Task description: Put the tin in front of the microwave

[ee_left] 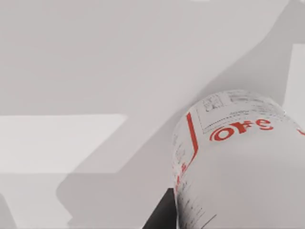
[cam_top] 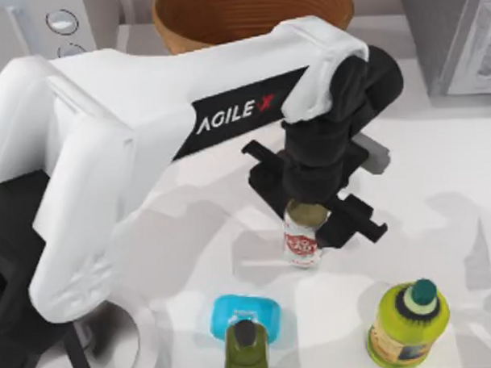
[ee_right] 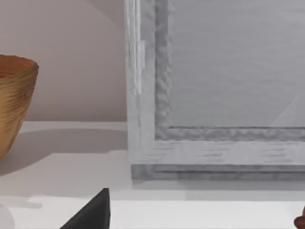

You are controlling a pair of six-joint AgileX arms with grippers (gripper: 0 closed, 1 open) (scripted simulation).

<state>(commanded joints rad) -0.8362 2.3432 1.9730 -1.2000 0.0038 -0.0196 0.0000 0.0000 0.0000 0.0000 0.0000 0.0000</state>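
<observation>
The tin (cam_top: 302,243), a small can with a white-and-red label, stands near the middle of the table, a little right of centre. My left gripper (cam_top: 306,217) comes down on its top from above, shut on the tin. The left wrist view has the tin's label (ee_left: 238,157) close up, with one dark finger (ee_left: 161,219) against its side. At the far left corner stands the microwave (cam_top: 30,30), light grey-white with two round dials. A dark part of my right gripper (ee_right: 93,212) is at the lower edge of the right wrist view, facing a grey appliance.
A brown ribbed bowl (cam_top: 248,14) stands at the back centre, a darker grey appliance (cam_top: 458,39) at the back right. Near the front are a yellow-green bottle (cam_top: 408,324), a dark olive bottle (cam_top: 246,349) and a blue object (cam_top: 258,311). My left arm spans the table's left half.
</observation>
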